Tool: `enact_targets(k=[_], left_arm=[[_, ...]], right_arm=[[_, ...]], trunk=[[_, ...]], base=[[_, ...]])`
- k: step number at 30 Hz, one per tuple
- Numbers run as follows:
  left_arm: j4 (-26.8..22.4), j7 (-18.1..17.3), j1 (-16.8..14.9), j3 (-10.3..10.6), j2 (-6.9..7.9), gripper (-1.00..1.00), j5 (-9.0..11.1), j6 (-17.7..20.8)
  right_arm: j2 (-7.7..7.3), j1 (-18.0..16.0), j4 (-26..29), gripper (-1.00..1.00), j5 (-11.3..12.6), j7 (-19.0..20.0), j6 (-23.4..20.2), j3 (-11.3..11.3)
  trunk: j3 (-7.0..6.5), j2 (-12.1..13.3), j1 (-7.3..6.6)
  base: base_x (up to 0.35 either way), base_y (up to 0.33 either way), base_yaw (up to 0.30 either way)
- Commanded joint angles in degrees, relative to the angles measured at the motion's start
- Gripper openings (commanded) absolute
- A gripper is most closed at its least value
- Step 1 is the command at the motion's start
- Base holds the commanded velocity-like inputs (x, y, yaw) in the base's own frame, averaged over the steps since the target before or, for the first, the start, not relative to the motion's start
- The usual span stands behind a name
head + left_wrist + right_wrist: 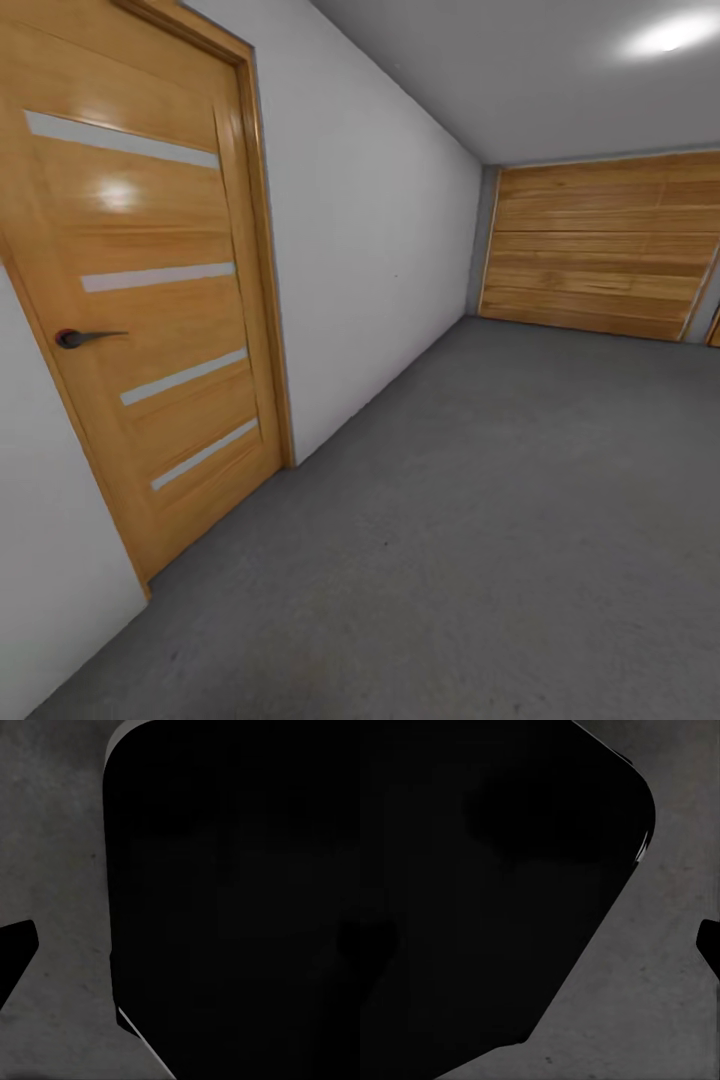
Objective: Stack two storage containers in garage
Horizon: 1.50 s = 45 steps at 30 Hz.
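I am in the garage, looking along its dark grey concrete floor [480, 520]. The two storage containers are out of view. In the left wrist view, a dark fingertip [15, 952] juts in at the frame's edge over the concrete [60, 870], beside a big black rounded body [240, 900] of the robot. The right wrist view has another dark fingertip [709, 945] at its edge, above the concrete [660, 1005] and next to the same kind of black bulk [480, 885]. Nothing shows between the fingers, and their spacing cannot be read.
A wooden door [150, 300] with pale glass strips and a dark handle [75, 338] stands shut close on my left, set in a grey-white wall [370, 230]. A wood-panelled garage door [600, 245] closes the far end. Open concrete stretches ahead and to the right.
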<state>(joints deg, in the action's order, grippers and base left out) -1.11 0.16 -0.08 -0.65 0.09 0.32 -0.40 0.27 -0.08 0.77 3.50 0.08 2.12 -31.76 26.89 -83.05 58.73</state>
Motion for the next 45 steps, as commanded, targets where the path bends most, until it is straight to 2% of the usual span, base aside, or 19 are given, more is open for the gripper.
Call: enact_targets(k=[1, 12, 45], left_arm=[[0.0, 0.0, 0.0, -0.1, 0.00, 1.00, 0.0, 0.0], [0.0, -0.5, 0.0, 0.0, 0.07, 1.00, 0.1, 0.0], [0.0, -0.7, 0.0, 0.0, 0.09, 1.00, 0.1, 0.0]], right_arm=[[0.00, 0.0, 0.0, 1.00, 0.4, 0.0, 0.2, -0.3], [0.00, 0.0, 0.0, 1.00, 0.4, 0.0, 0.2, -0.3], [0.00, 0.0, 0.0, 1.00, 0.4, 0.0, 0.2, -0.4]], trunk=[[0.05, 0.0, 0.00], [0.05, 0.0, 0.00], [0.05, 0.0, 0.00]], base=[[0.000, 0.000, 0.057], [0.046, 0.000, 0.008], [0.298, 0.000, 0.000]])
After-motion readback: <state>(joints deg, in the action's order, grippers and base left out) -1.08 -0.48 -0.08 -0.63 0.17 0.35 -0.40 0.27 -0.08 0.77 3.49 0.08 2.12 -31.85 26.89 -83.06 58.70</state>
